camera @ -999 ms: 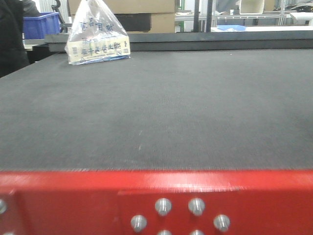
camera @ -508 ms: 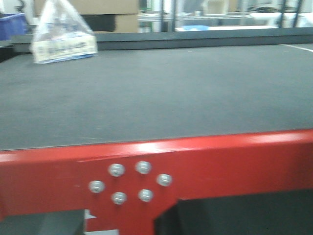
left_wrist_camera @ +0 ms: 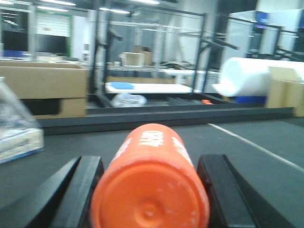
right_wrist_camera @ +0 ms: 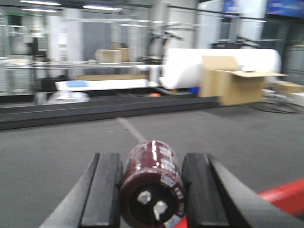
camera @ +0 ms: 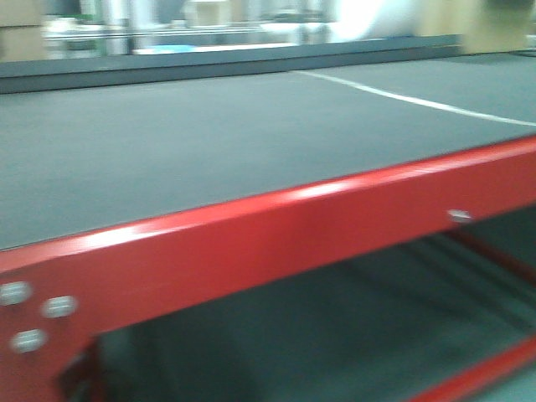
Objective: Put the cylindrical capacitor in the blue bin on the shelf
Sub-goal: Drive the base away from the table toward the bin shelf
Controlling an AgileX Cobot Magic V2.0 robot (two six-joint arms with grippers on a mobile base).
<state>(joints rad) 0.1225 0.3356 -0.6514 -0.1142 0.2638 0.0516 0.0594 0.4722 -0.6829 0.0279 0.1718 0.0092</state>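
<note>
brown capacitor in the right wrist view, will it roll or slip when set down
The capacitor is a smooth round cylinder, so on its side it would probably roll on the flat dark tabletop. Its glossy sleeve looks slippery. It appears rigid, undeformed in the right end effector.

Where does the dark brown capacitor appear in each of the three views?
Front view: not in it.
Left wrist view: not in it; an orange cylinder sits between the left fingers.
Right wrist view: bottom centre, capacitor clamped between the right fingers.
Shared landmark: the white line on the dark table top, in all three.
</note>
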